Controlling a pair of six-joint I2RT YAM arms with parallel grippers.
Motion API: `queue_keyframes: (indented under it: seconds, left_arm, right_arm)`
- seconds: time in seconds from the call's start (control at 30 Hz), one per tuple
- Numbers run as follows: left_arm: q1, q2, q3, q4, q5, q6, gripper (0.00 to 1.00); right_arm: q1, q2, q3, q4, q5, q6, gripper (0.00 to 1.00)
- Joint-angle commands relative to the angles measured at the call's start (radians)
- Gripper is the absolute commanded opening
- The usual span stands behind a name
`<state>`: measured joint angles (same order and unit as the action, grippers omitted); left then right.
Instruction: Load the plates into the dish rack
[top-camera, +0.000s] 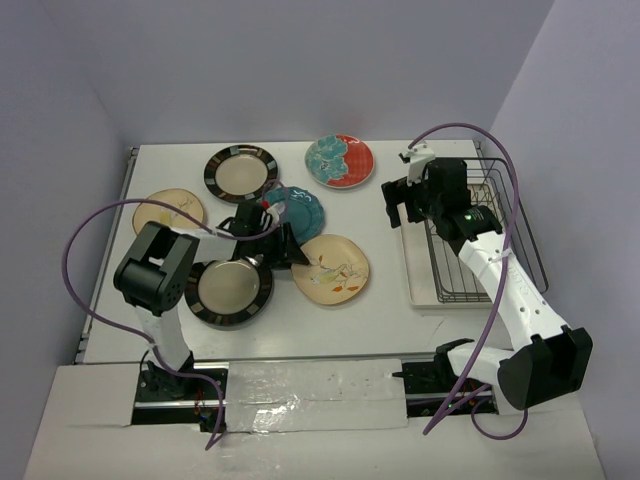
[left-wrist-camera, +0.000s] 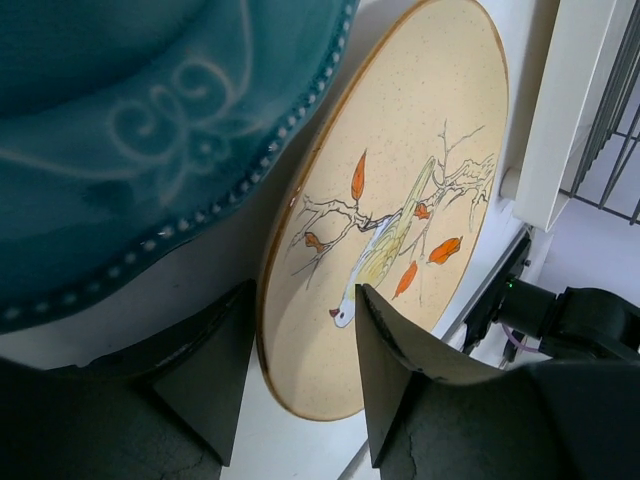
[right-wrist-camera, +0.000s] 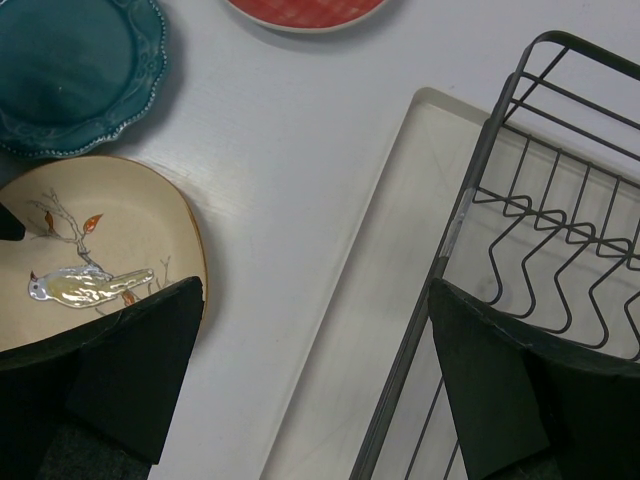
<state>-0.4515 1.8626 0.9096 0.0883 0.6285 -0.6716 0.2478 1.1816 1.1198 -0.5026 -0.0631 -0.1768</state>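
Observation:
Six plates lie on the table: a striped-rim plate (top-camera: 240, 172), a red one with teal flowers (top-camera: 340, 161), a cream-tan one (top-camera: 168, 212), a scalloped teal one (top-camera: 300, 208), a cream-tan bird plate (top-camera: 332, 270) and a second striped-rim plate (top-camera: 230, 290). My left gripper (top-camera: 287, 250) is open, and its jaws straddle the left rim of the bird plate (left-wrist-camera: 400, 180) just below the teal plate (left-wrist-camera: 120, 130). The dish rack (top-camera: 490, 230) stands empty at the right. My right gripper (top-camera: 403, 205) is open and empty above the rack's cream tray (right-wrist-camera: 400, 260), at its left edge.
The rack's wire side (right-wrist-camera: 520, 160) is under my right finger, and the bird plate (right-wrist-camera: 90, 250) is under my left finger in the right wrist view. The teal plate (right-wrist-camera: 70, 70) and the red plate (right-wrist-camera: 300, 12) lie farther off. The table's walls are close at left and right.

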Motion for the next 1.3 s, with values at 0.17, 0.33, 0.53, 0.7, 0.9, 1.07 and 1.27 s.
queue_keyframes:
  seconds: [0.17,0.33,0.53,0.7,0.9,1.07,1.27]
  left_arm:
    - [-0.027,0.072,-0.003,-0.002,-0.044,-0.020,0.43]
    - [-0.027,0.072,-0.003,-0.016,-0.056,-0.019,0.23]
    - [-0.026,-0.006,-0.018,-0.018,-0.020,-0.008,0.00]
    - [-0.009,-0.193,0.043,-0.126,0.065,0.046,0.00]
    - [0.105,-0.264,0.251,-0.392,0.235,0.127,0.00]
    - [0.247,-0.299,0.321,-0.511,0.293,0.153,0.00]
    - [0.346,-0.307,0.342,-0.543,0.339,0.084,0.00]
  right_arm:
    - [-0.005,-0.014,0.034,0.015,0.017,-0.009,1.00]
    - [-0.005,-0.013,0.046,0.006,0.008,-0.012,1.00]
    - [-0.007,-0.030,0.054,-0.007,-0.021,-0.013,1.00]
    - [-0.004,-0.065,0.069,-0.022,-0.067,-0.030,1.00]
    - [-0.004,-0.134,0.141,-0.042,-0.194,-0.150,1.00]
    - [-0.002,-0.096,0.247,-0.172,-0.331,-0.330,1.00]
    - [0.091,-0.158,0.244,-0.281,-0.445,-0.689,1.00]
